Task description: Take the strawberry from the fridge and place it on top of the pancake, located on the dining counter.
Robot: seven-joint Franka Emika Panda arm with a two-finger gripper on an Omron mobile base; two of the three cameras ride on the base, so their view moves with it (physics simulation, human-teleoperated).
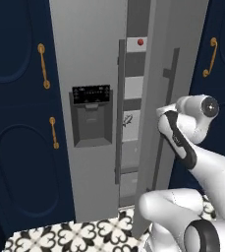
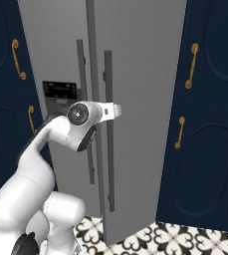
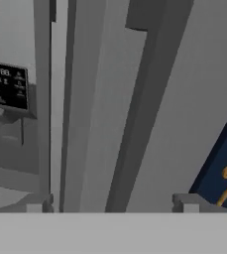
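Fridge (image 1: 92, 59) right door (image 1: 155, 98) ajar, gap narrow; strawberry (image 1: 140, 42) visible high inside on an upper shelf, untouched. End effector (image 3: 112, 201) released, fingertips spread wide, empty, just beside the door's bar handle (image 3: 135, 124) in hand view. Risk from here: door opened too little, so reaching in likely to knock arm against door edge; fruit tiny and round, likely to roll or slip from a poorly centred pinch.
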